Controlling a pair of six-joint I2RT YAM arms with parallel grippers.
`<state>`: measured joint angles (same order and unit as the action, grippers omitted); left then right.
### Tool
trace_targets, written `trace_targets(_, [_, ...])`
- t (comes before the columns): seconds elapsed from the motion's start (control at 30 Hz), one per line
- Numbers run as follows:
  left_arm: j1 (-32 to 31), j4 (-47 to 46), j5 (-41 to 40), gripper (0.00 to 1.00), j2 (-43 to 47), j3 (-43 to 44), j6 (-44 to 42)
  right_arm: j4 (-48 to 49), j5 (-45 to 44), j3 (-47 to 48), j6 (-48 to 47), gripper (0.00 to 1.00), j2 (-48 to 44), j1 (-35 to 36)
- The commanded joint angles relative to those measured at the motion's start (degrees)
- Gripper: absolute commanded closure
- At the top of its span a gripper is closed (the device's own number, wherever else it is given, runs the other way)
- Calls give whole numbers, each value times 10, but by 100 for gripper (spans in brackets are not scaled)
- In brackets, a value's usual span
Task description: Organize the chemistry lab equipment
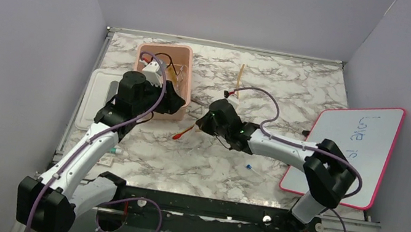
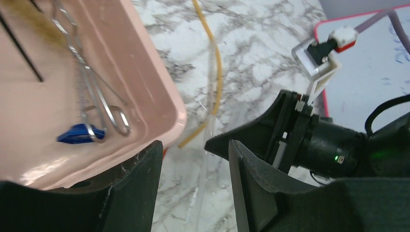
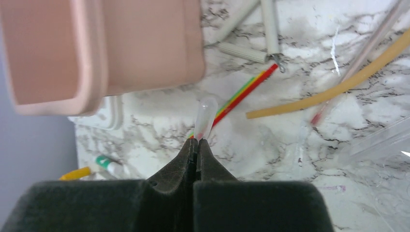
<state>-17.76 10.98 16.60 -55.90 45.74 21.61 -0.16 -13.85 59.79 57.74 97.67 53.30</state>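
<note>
My right gripper [image 3: 197,142] is shut on the end of a small clear plastic dropper [image 3: 205,115], low over the marble table beside the pink tub [image 3: 96,48]. A red, yellow and green striped stick [image 3: 244,92] lies under it; it shows in the top view as a red-tipped stick [image 1: 181,134]. The long tan rubber tube [image 3: 338,87] lies to the right. My left gripper [image 2: 193,193] is open and empty at the tub's near right corner [image 2: 159,96]. In the tub lie the thin metal tongs [image 2: 92,92], a blue piece [image 2: 80,134] and a black wire [image 2: 21,48].
The white lid [image 1: 94,95] lies left of the tub. The pink-framed whiteboard [image 1: 347,151] lies at the right. A tiny blue piece [image 1: 249,167] lies mid-table. A green and white pen [image 3: 96,166] lies near the front left. Clear tubes [image 3: 377,145] lie right of my right gripper.
</note>
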Motion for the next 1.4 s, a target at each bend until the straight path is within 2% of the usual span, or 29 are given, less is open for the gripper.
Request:
trace_targets(0.0, [-2,-49,151,44,-21,-29,43,69,1,-29,-35,99,-64,3])
trace_targets(0.23, [-6,-74,248,44,-64,-38,69,119,27,-69,-64,99,-155,2])
trace_targets(0.4, [-23,-82,300,48,-89,-19,63,134,52,-70,-74,100,-187,2])
trace_targets(0.67, [-26,-68,282,89,-88,1,53,133,58,-67,-80,99,-205,2])
trace_targets(0.7, [-26,-66,276,90,-87,4,52,130,58,-66,-81,94,-206,2])
trace_targets(0.73, [-26,-63,271,92,-86,8,49,123,56,-63,-82,86,-207,2])
trace_targets(0.8, [-26,-54,252,92,-84,16,44,109,49,-58,-83,66,-212,2])
trace_targets(0.9, [-26,-18,202,93,-90,40,31,96,32,-59,-86,51,-230,2])
trace_targets(0.97, [-25,12,150,93,-98,60,22,91,19,-63,-88,48,-248,2])
trace_targets(1.2, [-4,113,-22,92,-158,167,-1,64,-22,-96,-93,48,-307,2])
trace_targets(1.37, [31,144,-71,91,-236,247,3,55,-49,-122,-98,48,-348,2])
